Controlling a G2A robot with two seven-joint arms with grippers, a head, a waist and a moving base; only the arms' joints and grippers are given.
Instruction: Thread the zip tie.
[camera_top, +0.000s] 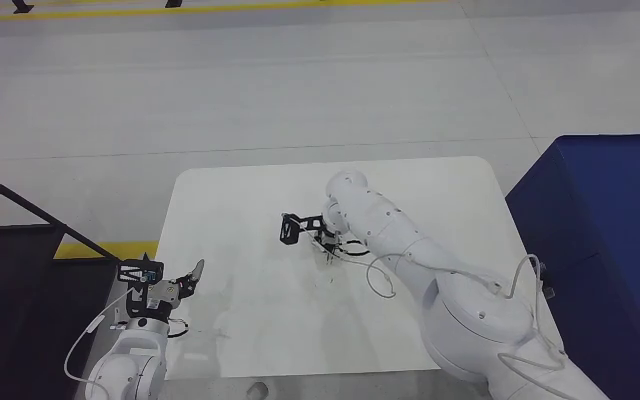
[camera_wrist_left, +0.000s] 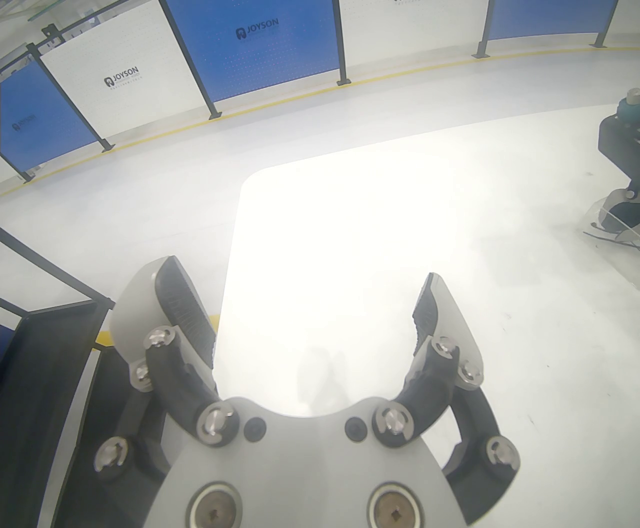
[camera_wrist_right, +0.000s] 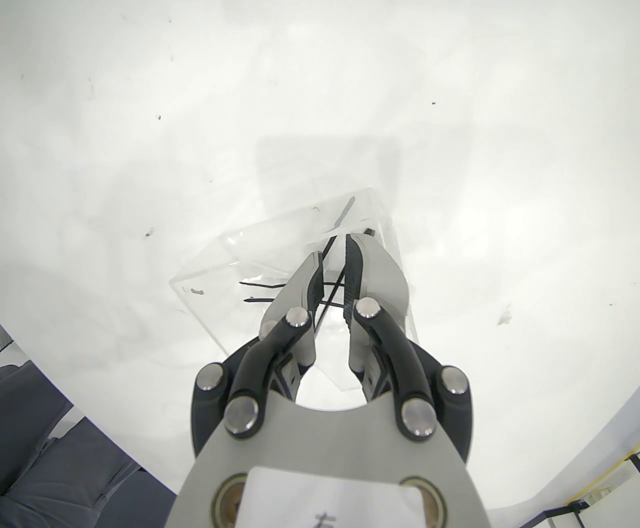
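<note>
Top view, from the left: the left gripper (camera_top: 190, 280) hangs over the near left corner of the white table (camera_top: 250, 330), well apart from everything else on it; its own wrist view shows the left gripper (camera_wrist_left: 302, 270) spread wide with nothing between the ribbed pads (camera_wrist_left: 182, 305), only bare tabletop below; farther along, about the middle of the table, the right gripper (camera_top: 328, 248) points down at the surface from the end of the white arm that comes in from the near right; in the right wrist view the right gripper (camera_wrist_right: 334, 247) sits directly over a clear plastic box standing on the table, and the black zip ties (camera_wrist_right: 260, 285) lie loose and crossed inside that box, some running under the tool (whether it is pinching a tie or merely poised over them, I cannot tell); the left wrist view catches the same box (camera_wrist_left: 602, 215) at a distance, under the other arm's tool; past the table's right edge stands a blue panel (camera_top: 590, 220).
</note>
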